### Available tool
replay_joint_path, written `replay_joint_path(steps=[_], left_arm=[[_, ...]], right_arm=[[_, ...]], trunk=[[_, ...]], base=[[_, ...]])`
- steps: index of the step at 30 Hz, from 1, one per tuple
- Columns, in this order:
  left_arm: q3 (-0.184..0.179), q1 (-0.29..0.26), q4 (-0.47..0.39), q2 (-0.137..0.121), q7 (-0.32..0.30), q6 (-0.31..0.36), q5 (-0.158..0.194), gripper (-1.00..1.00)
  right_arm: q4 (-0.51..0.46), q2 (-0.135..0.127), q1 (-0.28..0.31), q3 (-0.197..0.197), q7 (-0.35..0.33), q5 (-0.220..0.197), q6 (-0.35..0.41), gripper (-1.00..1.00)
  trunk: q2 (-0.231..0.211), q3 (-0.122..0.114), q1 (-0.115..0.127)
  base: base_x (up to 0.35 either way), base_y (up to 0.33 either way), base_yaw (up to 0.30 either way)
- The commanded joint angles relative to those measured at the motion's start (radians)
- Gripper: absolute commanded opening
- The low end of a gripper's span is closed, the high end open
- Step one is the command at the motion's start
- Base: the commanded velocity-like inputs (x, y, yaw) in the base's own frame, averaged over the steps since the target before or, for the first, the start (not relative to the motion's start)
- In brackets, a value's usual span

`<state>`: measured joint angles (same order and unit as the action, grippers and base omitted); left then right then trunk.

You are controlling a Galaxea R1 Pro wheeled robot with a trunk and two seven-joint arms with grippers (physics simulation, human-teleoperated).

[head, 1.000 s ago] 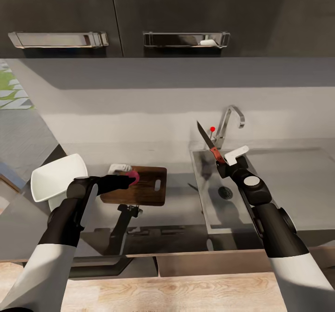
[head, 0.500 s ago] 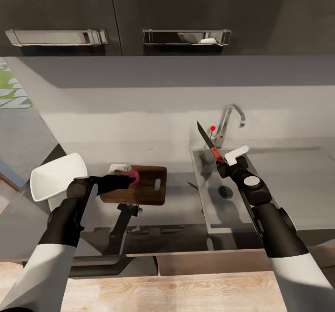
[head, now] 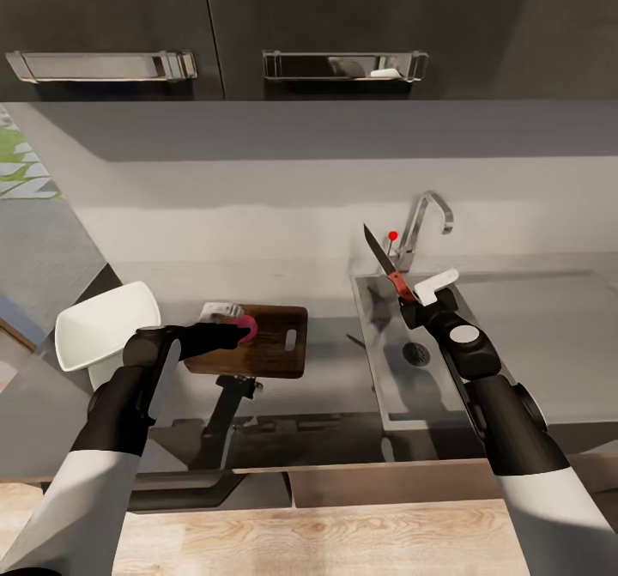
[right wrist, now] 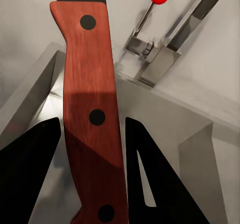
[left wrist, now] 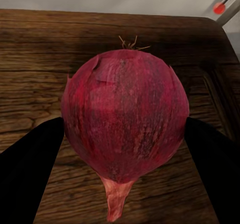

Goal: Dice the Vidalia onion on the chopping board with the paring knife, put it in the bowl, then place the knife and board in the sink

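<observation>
Left jaws clasping Vidalia onion over chopping board, seemingly touching it

Hard directional light, sharp renders, glossy reflections on the countertop.

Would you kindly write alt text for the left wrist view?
A rounded, dark-red Vidalia onion sits between the left gripper's two black fingers, above a dark-brown wooden chopping board.
</observation>
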<state>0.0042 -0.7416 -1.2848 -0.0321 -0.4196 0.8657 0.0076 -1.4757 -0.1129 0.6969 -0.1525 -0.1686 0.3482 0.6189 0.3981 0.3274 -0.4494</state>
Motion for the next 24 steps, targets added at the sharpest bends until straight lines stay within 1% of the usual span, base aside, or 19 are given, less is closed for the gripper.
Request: replay_joint_path(steps=[1, 13, 17, 24], left_arm=[[0.0, -0.001, -0.001, 0.0, -0.002, 0.006, 0.0, -1.0], [0.0, -0.001, -0.001, 0.0, -0.002, 0.006, 0.0, -1.0], [0.0, -0.001, -0.002, 0.0, -0.002, 0.006, 0.0, -1.0], [0.0, -0.001, -0.002, 0.0, -0.002, 0.006, 0.0, -1.0]], right_arm=[[-0.001, -0.001, 0.001, -0.001, -0.009, 0.009, 0.005, -1.0], [-0.001, -0.001, 0.001, -0.002, -0.01, 0.009, 0.005, -1.0], [-0.001, -0.001, 0.001, -0.023, -0.009, 0.009, 0.005, -1.0], [-0.001, -0.001, 0.001, -0.045, -0.009, 0.009, 0.005, -1.0]], trunk=[[0.002, 0.002, -0.001], [0.002, 0.005, -0.001], [0.002, 0.007, -0.001], [0.002, 0.01, -0.001]], base=[[0.0, 0.0, 0.0], [0.0, 0.0, 0.0], [0.0, 0.0, 0.0], [0.0, 0.0, 0.0]])
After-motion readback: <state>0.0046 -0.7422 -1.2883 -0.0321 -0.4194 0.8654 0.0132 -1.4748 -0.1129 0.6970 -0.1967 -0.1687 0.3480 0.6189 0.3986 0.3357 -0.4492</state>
